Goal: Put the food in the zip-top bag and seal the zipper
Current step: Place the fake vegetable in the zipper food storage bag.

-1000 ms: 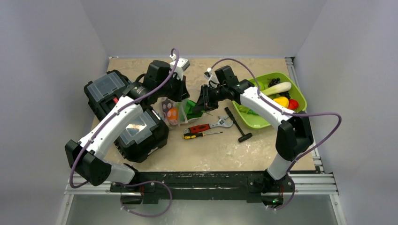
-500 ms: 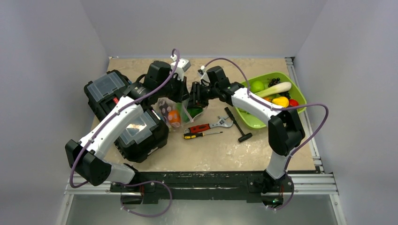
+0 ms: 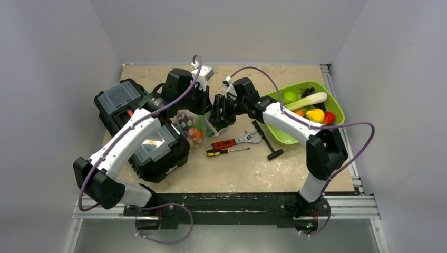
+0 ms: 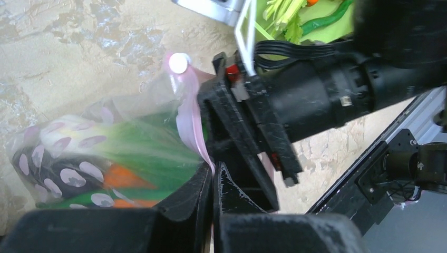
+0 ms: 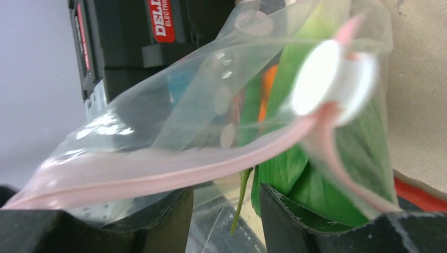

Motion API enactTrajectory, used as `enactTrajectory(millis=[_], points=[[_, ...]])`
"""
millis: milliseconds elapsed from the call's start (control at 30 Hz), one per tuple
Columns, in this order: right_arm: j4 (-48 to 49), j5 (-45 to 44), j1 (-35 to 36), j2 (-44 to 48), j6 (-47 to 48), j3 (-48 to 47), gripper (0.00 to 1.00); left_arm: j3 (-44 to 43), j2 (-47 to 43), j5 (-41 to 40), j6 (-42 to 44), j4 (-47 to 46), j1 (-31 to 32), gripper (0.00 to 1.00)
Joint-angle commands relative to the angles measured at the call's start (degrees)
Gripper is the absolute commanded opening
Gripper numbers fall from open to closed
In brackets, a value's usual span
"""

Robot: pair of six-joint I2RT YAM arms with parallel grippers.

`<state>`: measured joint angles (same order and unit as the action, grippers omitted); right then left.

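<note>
The toolbox (image 3: 158, 153) crowds my left, so there's no room to swing that way. My left pincer (image 4: 213, 176) is pinched tight on the zipper (image 4: 185, 121), hanging the bag (image 4: 100, 132) by its mouth with food inside (greens and something orange). From that pinch the strip runs out to the white slider (image 5: 327, 84). My right pincer (image 5: 225, 211) is the nearer one to it, jaws apart and gripping nothing, with the strip slanting across them and the slider up and right. Further right, the wrench (image 3: 232, 142) lies near the bag, and the tray (image 3: 287, 138) holds more food.
</note>
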<state>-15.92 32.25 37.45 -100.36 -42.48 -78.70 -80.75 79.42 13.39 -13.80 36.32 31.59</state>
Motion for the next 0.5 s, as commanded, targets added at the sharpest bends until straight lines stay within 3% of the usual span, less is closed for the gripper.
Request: enactTrajectory(millis=[0,267,467], points=[[0.36,0.64,0.43,5.99,1.53,1.18,0.49,-0.44,-1.59,-0.12,0.43,-2.85,0.32,0.0],[-7.97,-11.43,-0.97,13.85,7.39,-1.32,0.5,-0.46,-1.67,-1.06,0.53,-2.42,0.35,0.0],[-11.02,-18.64,-9.21,22.24,11.26,0.07,0.51,-0.76,-1.68,-1.63,0.61,-1.86,0.38,0.0]])
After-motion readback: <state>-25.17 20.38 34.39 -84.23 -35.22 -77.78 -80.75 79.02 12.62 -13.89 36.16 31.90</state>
